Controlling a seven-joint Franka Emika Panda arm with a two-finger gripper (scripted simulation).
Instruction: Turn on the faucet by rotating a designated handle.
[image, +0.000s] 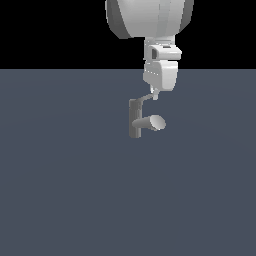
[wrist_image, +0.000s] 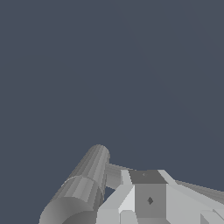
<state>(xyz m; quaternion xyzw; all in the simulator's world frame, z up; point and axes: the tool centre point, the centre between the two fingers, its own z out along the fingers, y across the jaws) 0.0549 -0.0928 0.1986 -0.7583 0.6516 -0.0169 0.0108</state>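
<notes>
The faucet (image: 134, 120) stands upright on the grey floor in the exterior view, its thick round-ended spout (image: 151, 123) pointing toward the exterior view's right. The thin handle (image: 144, 98) slants out from its top cap. My gripper (image: 155, 94) hangs straight down from above, its fingers together, with the tip at the handle's outer end; it holds nothing. In the wrist view the faucet's upright body stands beside my fingertips (wrist_image: 149, 199), and the handle (wrist_image: 114, 176) runs behind them.
A flat, dark grey floor (image: 60, 190) spreads all around the faucet. The arm's wide white body (image: 150, 17) fills the space directly above it.
</notes>
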